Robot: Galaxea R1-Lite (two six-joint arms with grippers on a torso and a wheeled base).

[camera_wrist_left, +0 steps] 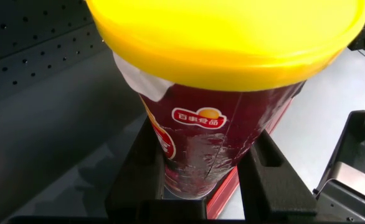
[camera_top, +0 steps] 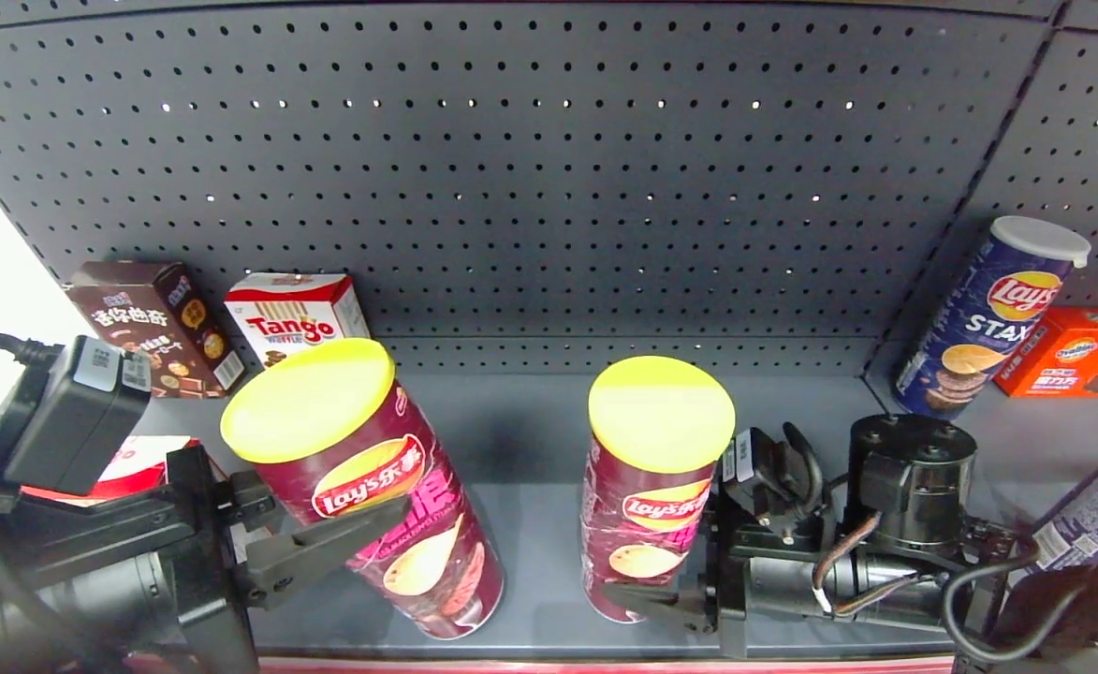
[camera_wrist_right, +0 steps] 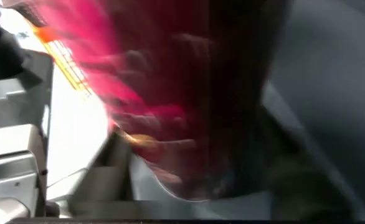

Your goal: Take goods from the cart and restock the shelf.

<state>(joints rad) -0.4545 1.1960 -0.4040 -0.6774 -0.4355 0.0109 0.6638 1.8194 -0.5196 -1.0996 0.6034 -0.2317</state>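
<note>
The left gripper (camera_top: 352, 505) is at the front left of the shelf (camera_top: 530, 449) with its fingers (camera_wrist_left: 273, 174) closed on the lower half of the left chip can (camera_top: 375, 468), one finger on each side and both pressed against its wall. This can is maroon with a yellow lid. It is tilted, with its lid leaning toward the shelf's back left corner and its base close to the front edge. The right gripper (camera_top: 647, 580) is at the front edge near the middle of the shelf, and its fingers are opening around the bottom part of the right chip can (camera_top: 651, 487). One finger (camera_top: 661, 604) lies across the front of the can, low down, and the other is hidden behind it. The right chip can is the same maroon kind with a yellow lid and is nearly upright, with its base just inside the front edge, well apart from the left chip can. In the back left corner, against the pegboard (camera_top: 511, 187), a brown box (camera_top: 151, 323) and a white and red box (camera_top: 291, 318) stand side by side. Part of a red and white box (camera_top: 137, 463) shows by the left edge, behind the left arm. In the next section to the right, a blue can (camera_top: 988, 314) with a white lid stands near the pegboard, with an orange box (camera_top: 1082, 351) just beside it. Another blue can (camera_top: 1096, 510) shows partly, nearer the front on that side.
</note>
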